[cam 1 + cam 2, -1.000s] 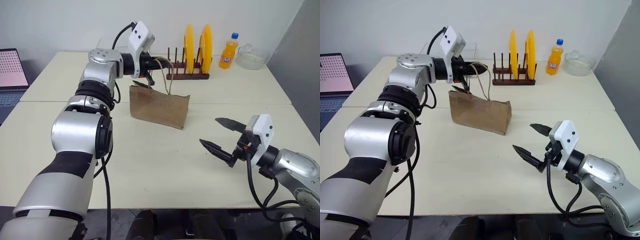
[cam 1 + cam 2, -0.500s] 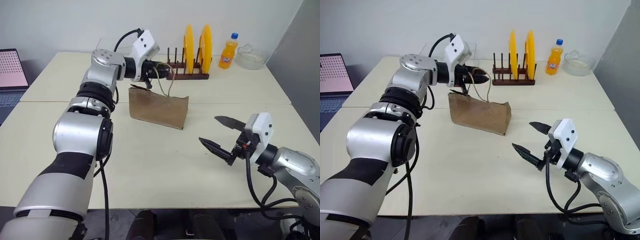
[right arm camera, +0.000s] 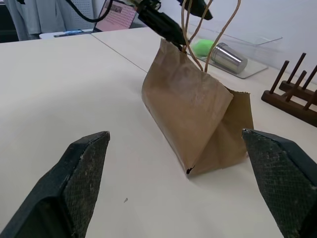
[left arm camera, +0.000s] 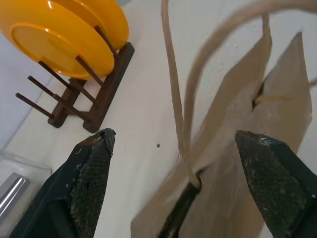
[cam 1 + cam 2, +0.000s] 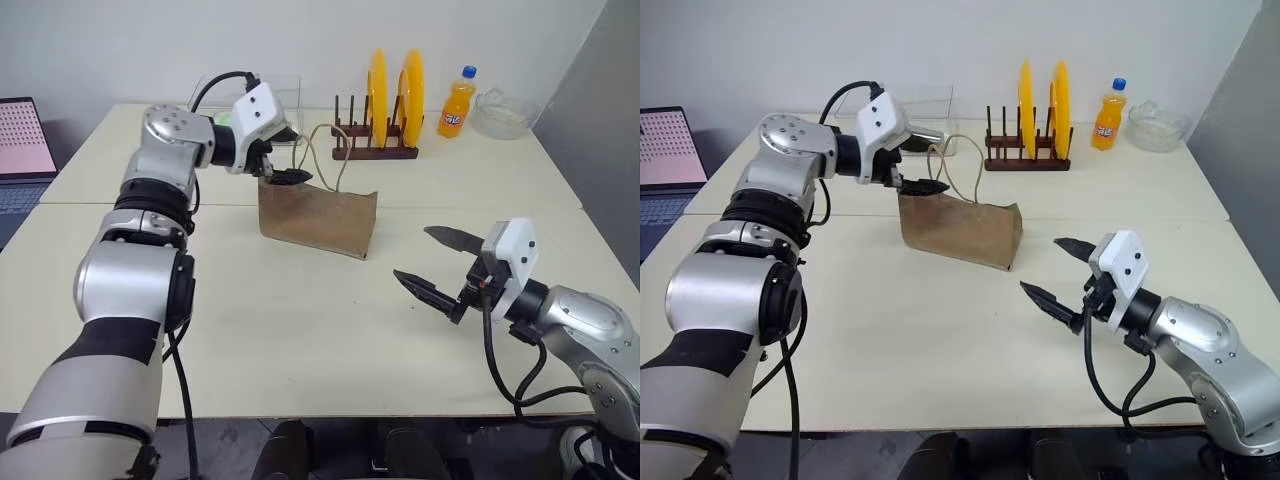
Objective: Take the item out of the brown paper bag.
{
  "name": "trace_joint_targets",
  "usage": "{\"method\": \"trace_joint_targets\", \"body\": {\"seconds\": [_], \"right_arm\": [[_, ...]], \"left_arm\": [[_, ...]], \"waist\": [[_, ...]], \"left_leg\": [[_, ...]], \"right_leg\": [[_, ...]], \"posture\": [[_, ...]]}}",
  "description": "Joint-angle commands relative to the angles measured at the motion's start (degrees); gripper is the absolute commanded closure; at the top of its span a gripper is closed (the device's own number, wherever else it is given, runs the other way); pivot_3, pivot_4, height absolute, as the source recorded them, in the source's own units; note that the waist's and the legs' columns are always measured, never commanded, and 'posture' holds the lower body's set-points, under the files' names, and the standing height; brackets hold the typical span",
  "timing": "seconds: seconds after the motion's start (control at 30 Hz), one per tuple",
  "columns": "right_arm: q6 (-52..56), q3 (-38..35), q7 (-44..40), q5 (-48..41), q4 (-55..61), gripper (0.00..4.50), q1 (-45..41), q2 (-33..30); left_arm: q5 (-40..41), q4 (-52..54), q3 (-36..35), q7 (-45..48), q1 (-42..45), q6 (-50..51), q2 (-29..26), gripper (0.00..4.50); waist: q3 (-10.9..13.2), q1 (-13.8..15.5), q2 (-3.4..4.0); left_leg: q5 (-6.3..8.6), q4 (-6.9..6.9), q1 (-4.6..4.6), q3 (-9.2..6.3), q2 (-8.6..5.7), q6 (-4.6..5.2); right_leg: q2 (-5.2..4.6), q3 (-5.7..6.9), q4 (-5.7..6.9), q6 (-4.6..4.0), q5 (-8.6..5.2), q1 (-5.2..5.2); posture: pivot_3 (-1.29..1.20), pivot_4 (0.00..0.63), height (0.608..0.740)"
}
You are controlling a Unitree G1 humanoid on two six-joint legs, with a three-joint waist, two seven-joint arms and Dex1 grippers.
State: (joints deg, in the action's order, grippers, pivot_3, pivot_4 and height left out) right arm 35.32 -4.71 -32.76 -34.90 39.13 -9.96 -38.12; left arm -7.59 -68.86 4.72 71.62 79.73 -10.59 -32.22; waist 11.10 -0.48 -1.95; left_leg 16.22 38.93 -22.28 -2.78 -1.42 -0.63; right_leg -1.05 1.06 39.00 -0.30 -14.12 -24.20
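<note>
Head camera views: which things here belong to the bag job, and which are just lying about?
Job:
- brown paper bag, standing on the table
- left tool, open at the bag's top edge
- right tool, open, apart from the bag

Lying about:
- orange soda bottle
- yellow plates in the rack
- laptop

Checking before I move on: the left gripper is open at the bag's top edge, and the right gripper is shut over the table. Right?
Not quite. The right gripper is open, fingers spread wide, as the right eye view shows. The left gripper is open at the brown paper bag's top edge.
</note>
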Motion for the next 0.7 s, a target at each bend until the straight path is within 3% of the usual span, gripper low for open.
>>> {"method": "trace_joint_targets", "body": {"seconds": [0.03, 0.2, 0.3, 0.47, 0.63, 0.67, 0.7], "right_arm": [[-1.19, 0.03, -0.97, 0.63, -0.29, 0.00, -1.64, -0.22], [-1.72, 0.00, -1.86, 0.91, -1.91, 0.00, -3.64, -0.05], [-1.64, 0.78, -2.86, 0.50, -4.25, 0.53, -7.40, 0.41], [-4.75, 5.02, -6.24, 5.12, -13.67, 2.32, -17.13, 1.10], [-11.61, 11.91, -11.16, 14.13, -31.60, 4.11, -32.29, 3.46], [-13.52, 13.31, -12.09, 16.16, -35.45, 4.43, -35.12, 4.14], [-15.34, 14.45, -12.83, 18.02, -39.29, 4.47, -37.75, 4.89]], "left_arm": [[2.74, 5.55, -1.70, 2.93, -1.14, 0.26, -2.75, 0.41], [7.69, 17.83, -3.42, 8.13, -7.91, 6.11, -6.69, 0.41], [13.77, 36.24, -6.58, 11.70, -18.03, 16.33, -12.59, 0.37], [23.07, 62.78, -13.42, 9.74, -35.72, 34.45, -20.25, 0.37], [30.20, 81.11, -21.43, 3.57, -51.85, 46.39, -22.67, 0.37], [30.94, 83.42, -22.73, 2.29, -54.33, 47.46, -22.64, 0.37], [31.77, 85.33, -23.73, 0.86, -56.09, 48.60, -22.43, 0.37]], "waist": [[0.00, -0.01, 0.00], [0.00, -0.40, 0.01], [0.00, -1.23, 0.02], [0.00, -1.73, 0.03], [0.02, -1.32, 0.06], [0.02, -1.24, 0.06], [0.02, -1.23, 0.06]], "left_leg": [[0.00, 0.00, 0.00, -0.01, 0.00, 0.00], [0.00, -0.01, 0.06, 0.02, 0.02, 0.00], [0.00, -0.01, 0.08, 0.03, 0.02, -0.01], [-0.01, -0.05, 0.26, 0.04, 0.03, -0.01], [0.00, -0.05, 0.38, 0.05, 0.03, -0.01], [-0.01, -0.04, 0.38, 0.07, 0.03, 0.00], [-0.01, -0.04, 0.38, 0.06, 0.03, 0.00]], "right_leg": [[0.00, 0.01, 0.00, -0.01, 0.00, 0.00], [0.00, -0.05, 0.04, -0.16, 0.09, 0.01], [0.00, -0.10, 0.06, -0.17, 0.09, 0.01], [0.02, -0.25, 0.06, -0.18, 0.10, 0.05], [0.03, -0.27, 0.03, -0.17, 0.09, 0.13], [0.03, -0.30, 0.04, -0.17, 0.09, 0.12], [0.04, -0.28, 0.03, -0.18, 0.09, 0.12]], "posture": [[0.00, 0.150, 0.740], [0.00, 0.150, 0.740], [0.00, 0.150, 0.740], [0.00, 0.150, 0.740], [0.00, 0.150, 0.740], [0.00, 0.150, 0.740], [0.00, 0.150, 0.740]]}}
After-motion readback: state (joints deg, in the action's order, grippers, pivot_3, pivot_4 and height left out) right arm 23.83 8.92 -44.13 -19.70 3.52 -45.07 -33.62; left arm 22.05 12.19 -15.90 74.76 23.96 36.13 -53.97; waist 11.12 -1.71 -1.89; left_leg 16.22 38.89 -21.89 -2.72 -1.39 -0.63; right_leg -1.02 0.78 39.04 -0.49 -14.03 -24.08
